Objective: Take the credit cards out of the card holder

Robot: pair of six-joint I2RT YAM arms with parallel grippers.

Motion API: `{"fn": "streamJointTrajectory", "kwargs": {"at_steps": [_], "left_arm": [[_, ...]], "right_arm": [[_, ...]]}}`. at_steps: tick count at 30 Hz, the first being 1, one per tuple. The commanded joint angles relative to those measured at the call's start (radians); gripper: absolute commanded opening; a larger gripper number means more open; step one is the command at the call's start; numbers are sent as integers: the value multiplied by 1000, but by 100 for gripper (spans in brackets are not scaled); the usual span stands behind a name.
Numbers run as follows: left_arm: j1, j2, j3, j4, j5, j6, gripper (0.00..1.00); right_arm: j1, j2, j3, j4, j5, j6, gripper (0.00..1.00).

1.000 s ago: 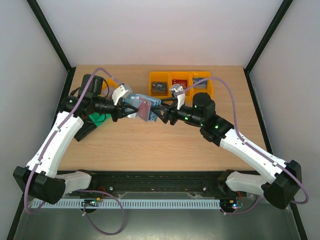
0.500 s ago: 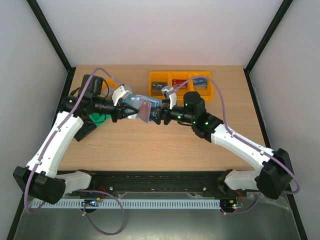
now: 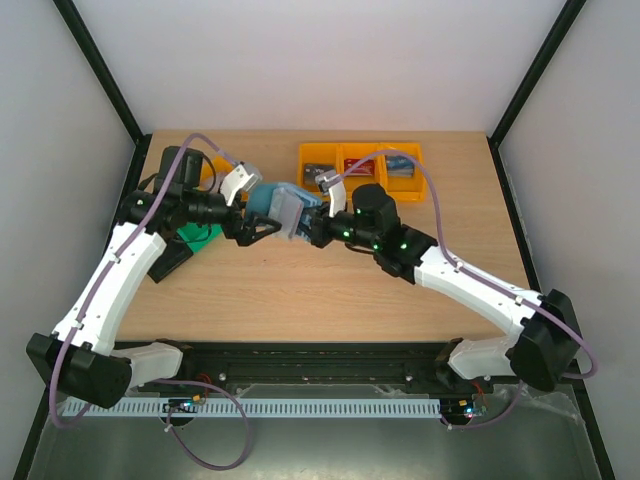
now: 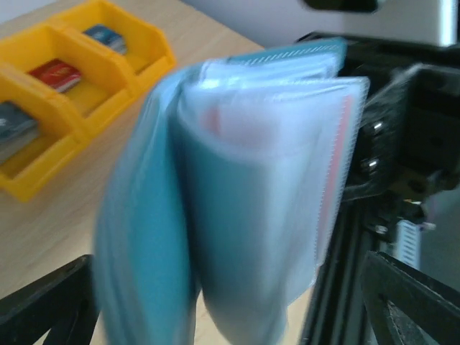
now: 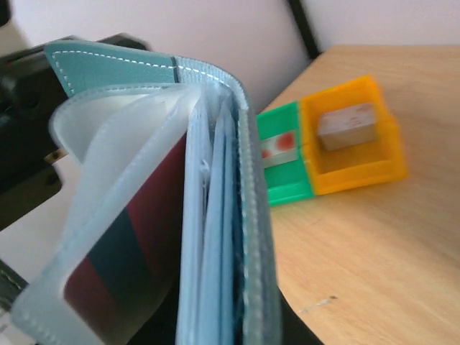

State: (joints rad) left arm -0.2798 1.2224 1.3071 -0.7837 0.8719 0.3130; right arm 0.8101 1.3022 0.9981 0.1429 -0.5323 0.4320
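Hanging above the table [image 3: 300,295], the card holder [image 3: 284,207] is clamped in the right gripper [image 3: 310,228], pages fanned. The left gripper [image 3: 260,228] stands spread wide around it, probably free to pull the red card [image 5: 118,255] from its clear sleeve.

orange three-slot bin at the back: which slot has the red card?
The middle slot of the orange bin. Its red card lies between the end slot holding a grey card and the end slot holding a blue card.
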Motion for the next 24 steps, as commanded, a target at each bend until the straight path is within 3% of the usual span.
{"fn": "streamJointTrajectory", "kwargs": {"at_steps": [1,8,10,18,24], "left_arm": [[8,-11,-19,88,-184,-60,99],[-5,-3,-44,117,-253,-73,99],[-4,-1,-50,126,-284,-79,99],[-6,3,-97,175,-322,-102,99],[4,-3,-135,209,-450,-54,99]], "right_arm": [[37,9,141,-221,359,16,2],[185,185,384,-547,863,19,2],[200,247,445,-621,923,22,2],[240,351,569,-717,912,17,2],[237,255,472,-603,795,-31,2]]}}
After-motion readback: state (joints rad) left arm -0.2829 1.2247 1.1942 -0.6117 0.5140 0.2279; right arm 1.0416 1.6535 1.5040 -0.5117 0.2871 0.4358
